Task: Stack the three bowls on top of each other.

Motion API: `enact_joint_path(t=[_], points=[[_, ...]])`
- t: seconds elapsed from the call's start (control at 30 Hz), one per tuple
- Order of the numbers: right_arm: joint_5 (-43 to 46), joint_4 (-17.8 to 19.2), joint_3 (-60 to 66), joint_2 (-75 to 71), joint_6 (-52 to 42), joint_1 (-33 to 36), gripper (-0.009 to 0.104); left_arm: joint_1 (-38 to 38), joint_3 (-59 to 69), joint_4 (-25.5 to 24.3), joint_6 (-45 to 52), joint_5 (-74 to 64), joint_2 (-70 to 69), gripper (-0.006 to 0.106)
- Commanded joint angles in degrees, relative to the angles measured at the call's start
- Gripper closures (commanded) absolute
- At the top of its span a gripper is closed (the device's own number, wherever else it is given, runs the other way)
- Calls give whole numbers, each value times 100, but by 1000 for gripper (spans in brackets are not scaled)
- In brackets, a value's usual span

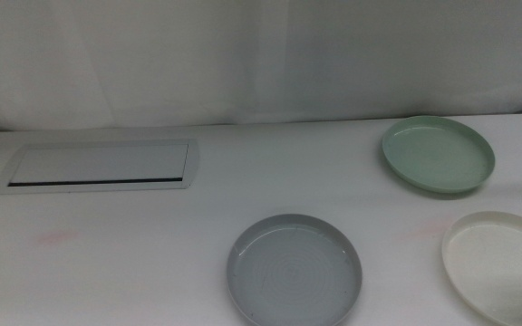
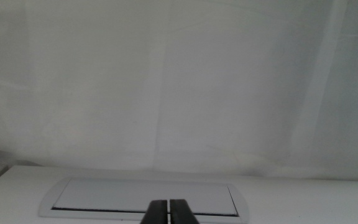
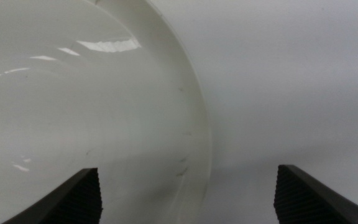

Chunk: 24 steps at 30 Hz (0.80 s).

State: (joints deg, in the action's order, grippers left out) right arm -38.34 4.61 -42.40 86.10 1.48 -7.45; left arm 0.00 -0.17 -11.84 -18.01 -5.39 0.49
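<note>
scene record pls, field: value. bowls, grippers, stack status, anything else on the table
grey bowl: near centre of table, alone, empty
mint green bowl: far right, alone
off-white bowl: near right, partly cut off by the picture's edge
stack status: none stacked; all three apart
right gripper: open, jaws straddling the off-white bowl's rim, one over the bowl, one over the table
left gripper: shut, holds nothing, faces the white panel; out of the middle view
white panel: flat, dark slot, far left

The right gripper (image 3: 188, 193) had its jaws spread wide apart, straddling the rim of the off-white bowl (image 3: 73, 112). One jaw sat over the bowl's interior; the other sat over the bare white table (image 3: 291, 81).
</note>
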Motion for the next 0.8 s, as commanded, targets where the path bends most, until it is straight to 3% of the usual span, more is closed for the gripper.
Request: enact_joint_path(t=[0.0, 0.43, 0.53, 0.67, 0.77], points=[[195, 26, 27, 213, 9, -64, 20, 0, 167, 34, -47, 6, -222, 103], [934, -140, 27, 1165, 174, -64, 23, 0, 167, 34, -47, 18, -222, 103], [981, -193, 17, 1246, 174, -64, 43, 0, 167, 34, -47, 18, -222, 103], [1100, -224, 17, 1246, 174, -64, 98, 0, 167, 34, -47, 18, -222, 103], [1203, -214, 17, 1246, 213, -64, 98, 0, 167, 34, -47, 18, -222, 103]])
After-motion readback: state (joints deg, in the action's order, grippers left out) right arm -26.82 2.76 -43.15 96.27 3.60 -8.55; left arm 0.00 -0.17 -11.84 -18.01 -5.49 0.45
